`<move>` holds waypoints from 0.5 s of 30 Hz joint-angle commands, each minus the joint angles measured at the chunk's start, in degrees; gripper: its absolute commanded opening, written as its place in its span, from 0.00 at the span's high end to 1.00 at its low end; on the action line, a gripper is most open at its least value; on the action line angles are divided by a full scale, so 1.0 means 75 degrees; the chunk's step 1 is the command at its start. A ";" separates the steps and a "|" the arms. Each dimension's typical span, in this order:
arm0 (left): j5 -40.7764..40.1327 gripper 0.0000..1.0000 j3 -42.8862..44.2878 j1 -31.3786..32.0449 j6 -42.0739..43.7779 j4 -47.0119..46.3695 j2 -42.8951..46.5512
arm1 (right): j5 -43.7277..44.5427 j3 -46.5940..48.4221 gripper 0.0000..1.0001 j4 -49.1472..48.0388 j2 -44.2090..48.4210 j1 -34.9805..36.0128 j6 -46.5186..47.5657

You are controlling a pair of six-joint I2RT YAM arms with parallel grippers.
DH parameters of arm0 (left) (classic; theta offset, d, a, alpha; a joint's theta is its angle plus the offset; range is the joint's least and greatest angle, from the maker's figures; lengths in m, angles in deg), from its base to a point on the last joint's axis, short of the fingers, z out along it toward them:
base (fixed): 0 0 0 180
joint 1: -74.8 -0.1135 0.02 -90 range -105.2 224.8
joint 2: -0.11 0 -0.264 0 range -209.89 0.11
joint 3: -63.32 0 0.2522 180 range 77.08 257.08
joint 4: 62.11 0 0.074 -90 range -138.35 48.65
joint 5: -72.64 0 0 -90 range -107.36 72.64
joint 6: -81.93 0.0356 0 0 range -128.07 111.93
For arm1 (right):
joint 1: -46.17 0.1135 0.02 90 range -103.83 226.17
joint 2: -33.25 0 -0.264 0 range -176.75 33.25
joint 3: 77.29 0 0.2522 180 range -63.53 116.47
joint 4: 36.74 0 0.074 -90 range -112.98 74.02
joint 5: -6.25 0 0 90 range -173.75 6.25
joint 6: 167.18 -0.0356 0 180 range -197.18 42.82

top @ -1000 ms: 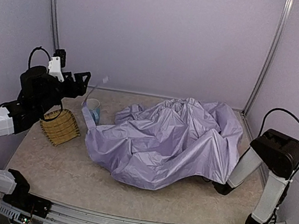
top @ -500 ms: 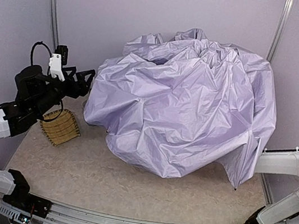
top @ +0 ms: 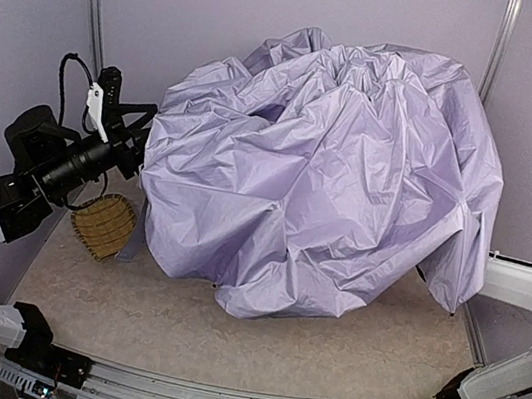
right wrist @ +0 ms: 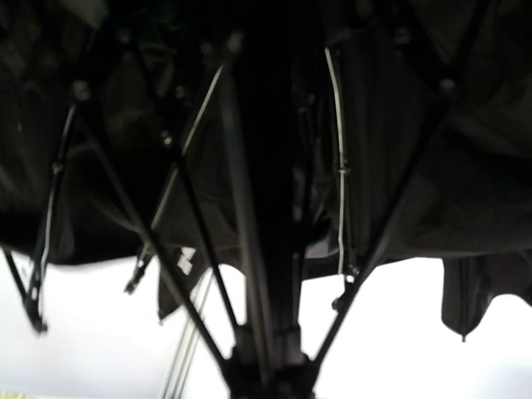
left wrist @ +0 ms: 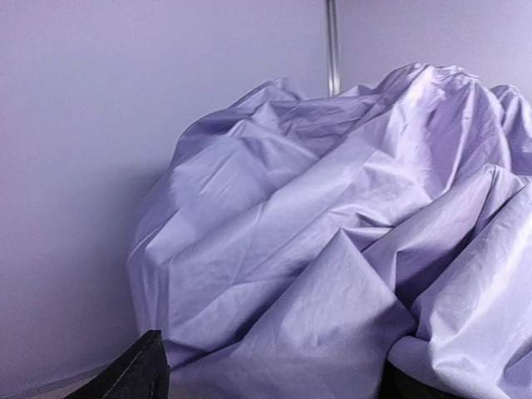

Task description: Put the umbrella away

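The umbrella (top: 320,178) hangs raised above the table, its pale lavender canopy half open, crumpled and filling the middle of the top view. My right arm (top: 526,286) reaches under it from the right, so the canopy hides that gripper there. In the right wrist view the black shaft (right wrist: 262,249) and thin ribs (right wrist: 187,208) rise from the bottom middle, where my right gripper (right wrist: 270,382) is shut on the shaft. My left gripper (top: 140,134) stands open just left of the canopy's edge. Lavender fabric (left wrist: 332,274) lies between and beyond its fingertips (left wrist: 141,374).
A yellow woven basket (top: 105,225) lies on the table under my left arm. A lavender strip (top: 135,229) hangs beside it. Metal posts (top: 93,10) stand at the back corners, with lavender walls close on three sides.
The right arm has swung out and lifted the umbrella off the table, and the canopy has billowed up and leftward. It now hides the cup. My left gripper shifted slightly toward the fabric.
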 commanded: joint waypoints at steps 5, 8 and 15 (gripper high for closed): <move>0.1133 0.16 0.0389 0.0074 0.0483 0.0202 -0.0104 | -0.0921 0.0602 1.00 0.0768 0.0813 -0.0032 -0.0155; 0.1041 0.14 0.0360 0.0070 0.0534 0.0240 -0.0120 | -0.0875 0.1316 1.00 0.1003 0.0898 -0.0032 -0.0337; -0.0299 0.11 0.0184 0.0024 0.0487 0.0227 -0.0295 | 0.0091 0.2185 1.00 0.1443 0.0883 -0.0032 -0.0256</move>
